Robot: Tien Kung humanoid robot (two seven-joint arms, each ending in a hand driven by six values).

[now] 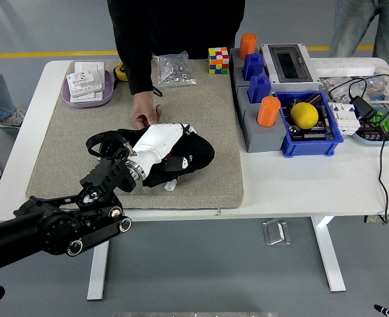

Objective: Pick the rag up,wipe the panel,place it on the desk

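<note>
Left hand [158,140], white shell, lies flat on the black rag [193,156], fingers extended and pressing down; I can't tell whether they grip it. Rag covers the panel on the grey mat [69,148]. A person's hand [145,112] rests just behind, touching the rag's far edge. Blue bin [311,139] sits well right.

panel perhaps hidden under rag [187,155]

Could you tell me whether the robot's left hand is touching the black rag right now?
Touching. The head view shows the left hand lying flat on the black rag, no gap between them, on the grey mat.
</note>
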